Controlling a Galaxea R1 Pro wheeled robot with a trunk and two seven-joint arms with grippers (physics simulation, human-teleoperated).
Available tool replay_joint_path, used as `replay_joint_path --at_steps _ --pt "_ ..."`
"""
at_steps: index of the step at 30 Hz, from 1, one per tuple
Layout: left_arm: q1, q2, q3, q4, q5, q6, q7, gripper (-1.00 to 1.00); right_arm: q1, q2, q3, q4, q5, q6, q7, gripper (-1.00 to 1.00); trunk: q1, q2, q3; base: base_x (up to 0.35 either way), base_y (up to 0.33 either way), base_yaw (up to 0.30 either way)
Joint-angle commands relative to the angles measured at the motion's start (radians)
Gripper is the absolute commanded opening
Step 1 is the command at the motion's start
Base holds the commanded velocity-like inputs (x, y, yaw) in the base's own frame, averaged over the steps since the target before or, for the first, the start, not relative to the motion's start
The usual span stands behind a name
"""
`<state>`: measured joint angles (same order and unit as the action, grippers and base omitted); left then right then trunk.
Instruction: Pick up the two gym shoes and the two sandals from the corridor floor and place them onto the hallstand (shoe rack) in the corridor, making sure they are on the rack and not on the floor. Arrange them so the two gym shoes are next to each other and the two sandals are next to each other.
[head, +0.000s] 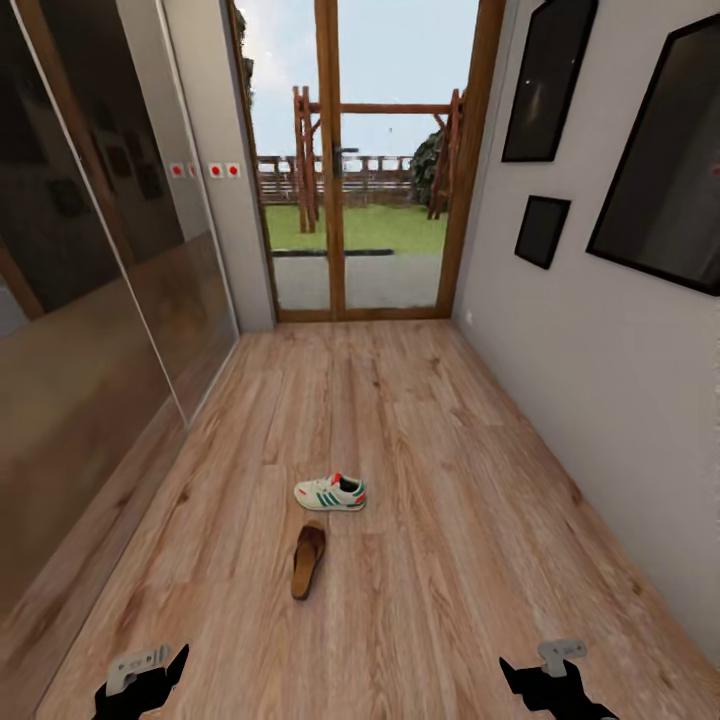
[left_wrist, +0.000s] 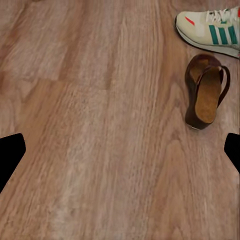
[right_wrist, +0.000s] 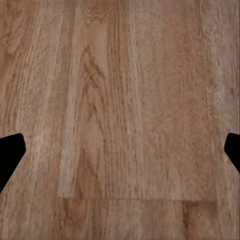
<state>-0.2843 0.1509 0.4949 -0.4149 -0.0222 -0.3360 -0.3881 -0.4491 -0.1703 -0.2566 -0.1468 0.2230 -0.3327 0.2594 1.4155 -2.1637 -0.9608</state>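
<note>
A gym shoe (head: 331, 492) lies on its sole in the middle of the corridor floor (head: 450, 560), side-on to the head camera, white with green stripes and a red heel tab. Just beside it, toward six o'clock and slightly left, a brown sandal (head: 308, 559) lies lengthwise along the planks, not touching the shoe. Both sit at about twelve o'clock from the robot, well ahead of its arms. The left gripper (head: 150, 675) hangs low at roughly seven o'clock of the head view and the right gripper (head: 548, 672) at roughly five o'clock; each has its two fingers spread wide with only bare planks between them. In the left wrist view the same gym shoe (left_wrist: 210, 31) and sandal (left_wrist: 206, 92) appear near each other, the sandal's heel close to the right-hand dark fingertip (left_wrist: 10, 152). At the far end of the corridor stands a wood-framed glass door (head: 360, 160) with grass beyond it. Dark picture frames (head: 660, 150) hang on the right wall, and glossy sliding panels (head: 90, 270) line the left.
</note>
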Motion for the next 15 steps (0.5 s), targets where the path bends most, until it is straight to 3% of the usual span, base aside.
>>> replay_joint_path --at_steps 1,5,15 --pt "-0.001 -0.001 0.008 0.001 -0.002 -0.001 -0.009 1.00 -0.001 0.000 -0.009 0.001 0.009 -0.003 0.004 1.00 0.000 0.000 0.000 0.335 0.000 -0.229" --pt "-0.001 -0.001 0.008 0.001 -0.002 -0.002 -0.009 1.00 -0.001 0.000 -0.009 0.001 0.009 -0.003 0.004 1.00 0.000 0.000 0.002 0.335 0.000 -0.192" --pt "-0.001 -0.001 0.007 -0.003 -0.002 0.000 -0.009 1.00 0.000 0.002 -0.008 0.000 0.010 -0.004 0.003 1.00 0.000 0.000 0.003 0.335 0.000 -0.030"
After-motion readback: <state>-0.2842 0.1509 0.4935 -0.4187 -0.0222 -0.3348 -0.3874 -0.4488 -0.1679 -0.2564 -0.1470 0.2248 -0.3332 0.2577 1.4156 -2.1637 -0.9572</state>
